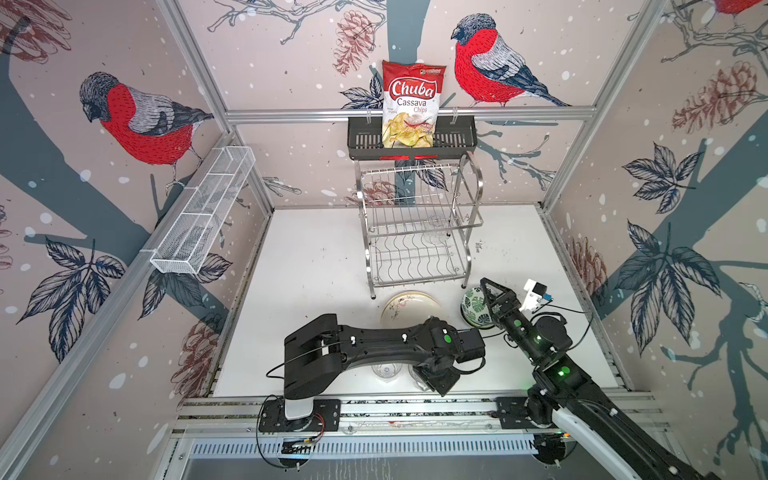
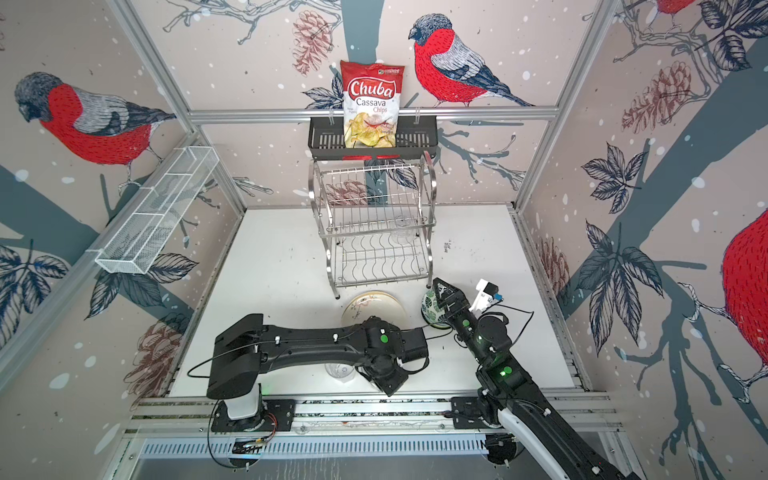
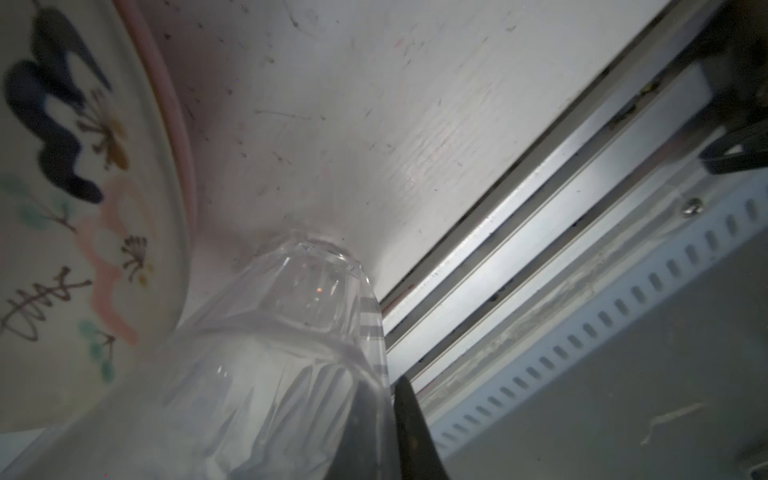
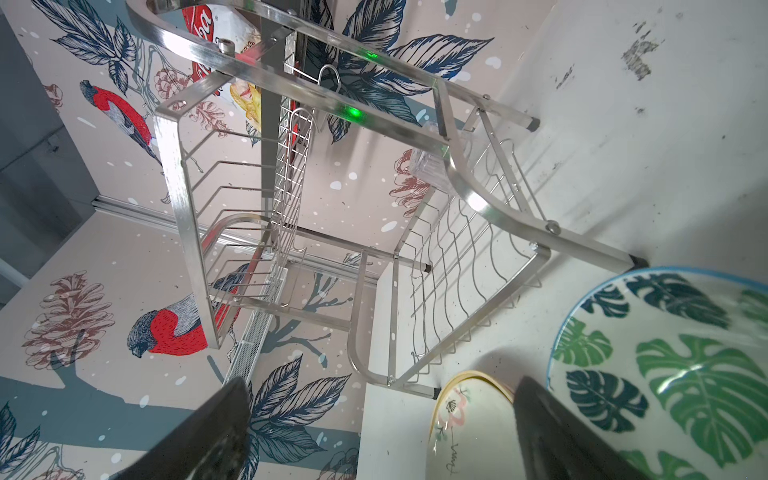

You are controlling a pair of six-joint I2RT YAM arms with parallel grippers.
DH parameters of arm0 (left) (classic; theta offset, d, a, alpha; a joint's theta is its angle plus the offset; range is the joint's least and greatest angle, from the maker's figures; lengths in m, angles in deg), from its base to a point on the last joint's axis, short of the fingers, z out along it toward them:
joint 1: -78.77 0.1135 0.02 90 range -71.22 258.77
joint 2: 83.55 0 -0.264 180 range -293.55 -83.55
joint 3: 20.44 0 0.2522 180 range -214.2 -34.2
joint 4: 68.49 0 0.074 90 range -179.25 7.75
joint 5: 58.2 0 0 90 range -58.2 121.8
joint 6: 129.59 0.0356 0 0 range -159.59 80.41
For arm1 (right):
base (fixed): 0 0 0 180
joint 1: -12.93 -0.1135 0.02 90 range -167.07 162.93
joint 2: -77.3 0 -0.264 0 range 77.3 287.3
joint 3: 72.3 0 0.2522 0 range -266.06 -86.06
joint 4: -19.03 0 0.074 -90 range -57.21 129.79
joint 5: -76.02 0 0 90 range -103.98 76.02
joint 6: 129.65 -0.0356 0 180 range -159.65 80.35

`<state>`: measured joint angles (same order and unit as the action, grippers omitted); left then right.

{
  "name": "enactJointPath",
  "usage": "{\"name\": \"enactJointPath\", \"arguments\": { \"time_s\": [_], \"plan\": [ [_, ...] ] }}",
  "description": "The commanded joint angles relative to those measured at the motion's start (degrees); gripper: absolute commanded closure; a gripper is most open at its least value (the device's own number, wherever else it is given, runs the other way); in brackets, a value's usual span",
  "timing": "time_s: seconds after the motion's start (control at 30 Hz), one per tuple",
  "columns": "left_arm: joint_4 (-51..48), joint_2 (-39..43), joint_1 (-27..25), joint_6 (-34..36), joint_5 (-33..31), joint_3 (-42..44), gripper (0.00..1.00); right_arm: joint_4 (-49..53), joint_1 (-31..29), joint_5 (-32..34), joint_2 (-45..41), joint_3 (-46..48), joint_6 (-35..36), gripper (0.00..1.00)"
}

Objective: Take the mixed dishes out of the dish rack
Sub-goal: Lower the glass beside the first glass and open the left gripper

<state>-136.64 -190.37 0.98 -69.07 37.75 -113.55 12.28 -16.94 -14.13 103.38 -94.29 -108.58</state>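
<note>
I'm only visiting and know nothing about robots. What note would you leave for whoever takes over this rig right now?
Left gripper: jaws shut on the held tumbler, near the table's front edge.
Right gripper: jaws open, empty, beside the green-leaf bowl.
Done: the stacked plates, that bowl and a second tumbler are out on the table.
Left: set the held tumbler down; fetch the last tumbler from the dish rack.

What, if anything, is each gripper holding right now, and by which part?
The left gripper pinches a clear glass tumbler by its wall near the rim. The right gripper stands open beside the green-leaf bowl, holding nothing.
</note>
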Motion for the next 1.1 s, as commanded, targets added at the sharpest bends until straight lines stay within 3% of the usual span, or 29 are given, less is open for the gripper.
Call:
{"name": "enactJointPath", "arguments": {
  "time_s": [0.0, 0.23, 0.5, 0.73, 1.07],
  "plan": [
    [-3.4, -1.2, -0.1, 1.0, -3.5, -0.6, 1.0, -0.4, 0.5, -1.4, -0.2, 0.2, 0.4, 0.01],
    [-4.3, -2.0, 0.5, 0.9, -5.8, -1.5, 1.0, -1.4, 1.9, -2.5, -0.2, 1.2, -0.2, 0.01],
    [-4.7, -2.3, 1.4, 1.0, -6.0, -2.2, 0.75, -1.1, 3.7, -4.3, -0.2, 1.2, -0.2, 0.01],
    [-6.0, -0.4, 1.8, 0.2, -7.6, -5.4, 0.61, -0.6, 4.3, -4.9, -0.6, 1.0, -0.4, 0.01],
    [-5.3, 7.3, 2.8, -2.8, -11.4, -6.3, 0.58, 1.6, 4.3, -4.8, -2.5, 1.4, -1.2, 0.01]
  ]
}}
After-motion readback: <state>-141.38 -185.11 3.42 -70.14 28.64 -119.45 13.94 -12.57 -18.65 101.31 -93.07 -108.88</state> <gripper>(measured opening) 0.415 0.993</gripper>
